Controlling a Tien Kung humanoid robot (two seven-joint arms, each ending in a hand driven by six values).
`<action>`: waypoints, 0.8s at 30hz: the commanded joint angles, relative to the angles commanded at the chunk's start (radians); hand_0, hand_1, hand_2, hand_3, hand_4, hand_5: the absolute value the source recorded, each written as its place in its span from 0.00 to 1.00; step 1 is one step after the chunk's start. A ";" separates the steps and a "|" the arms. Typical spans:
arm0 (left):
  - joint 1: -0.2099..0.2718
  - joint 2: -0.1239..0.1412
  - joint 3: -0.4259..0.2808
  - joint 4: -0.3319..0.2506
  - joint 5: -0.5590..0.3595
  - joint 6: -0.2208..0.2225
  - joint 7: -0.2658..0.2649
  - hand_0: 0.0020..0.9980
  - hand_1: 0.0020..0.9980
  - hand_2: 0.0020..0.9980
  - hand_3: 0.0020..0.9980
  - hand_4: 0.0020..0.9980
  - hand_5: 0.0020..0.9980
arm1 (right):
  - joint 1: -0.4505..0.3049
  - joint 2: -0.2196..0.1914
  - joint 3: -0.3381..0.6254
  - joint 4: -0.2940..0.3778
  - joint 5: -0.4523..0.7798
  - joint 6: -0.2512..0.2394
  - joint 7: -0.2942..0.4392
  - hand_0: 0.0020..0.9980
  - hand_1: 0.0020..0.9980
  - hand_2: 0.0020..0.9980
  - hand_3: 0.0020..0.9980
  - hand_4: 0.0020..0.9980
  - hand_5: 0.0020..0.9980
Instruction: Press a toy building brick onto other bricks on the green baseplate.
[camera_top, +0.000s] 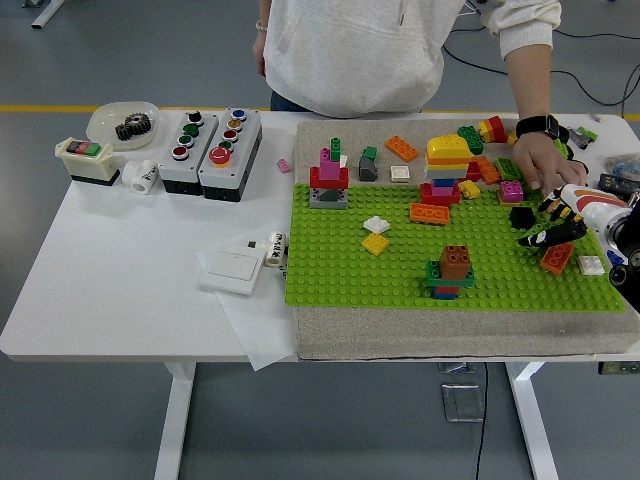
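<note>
The robot's right hand (555, 222) is reaching in from the right edge over the green baseplate (400, 270), its black-and-yellow fingers (545, 237) stretching out low and flat just above an orange brick (557, 258); whether they are gripping anything I cannot tell. A person at the far side is resting a hand (545, 160) among the loose bricks at the far right edge of the plate. On the plate, a brown-topped stack (450, 271) is standing near the front, a yellow-topped tower (446, 168) at the back, and a red-and-pink stack (329, 183) to the left. Button boxes (210, 140) are sitting on the white bench (120, 270).
</note>
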 joint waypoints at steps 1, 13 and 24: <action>0.000 0.000 -0.001 0.000 0.002 0.000 0.001 0.49 0.56 0.67 0.66 0.72 0.78 | 0.001 0.000 0.000 0.000 -0.003 0.000 0.001 0.52 0.54 0.62 0.74 1.00 0.53; -0.003 -0.001 -0.006 -0.002 0.010 0.000 0.004 0.49 0.56 0.67 0.66 0.72 0.78 | -0.001 0.009 -0.008 -0.032 -0.004 0.006 0.007 0.52 0.55 0.64 0.76 1.00 0.54; -0.006 0.001 -0.010 -0.003 0.020 -0.001 0.006 0.49 0.56 0.67 0.66 0.72 0.78 | 0.002 0.010 -0.013 -0.031 -0.007 0.020 0.017 0.52 0.55 0.65 0.77 1.00 0.54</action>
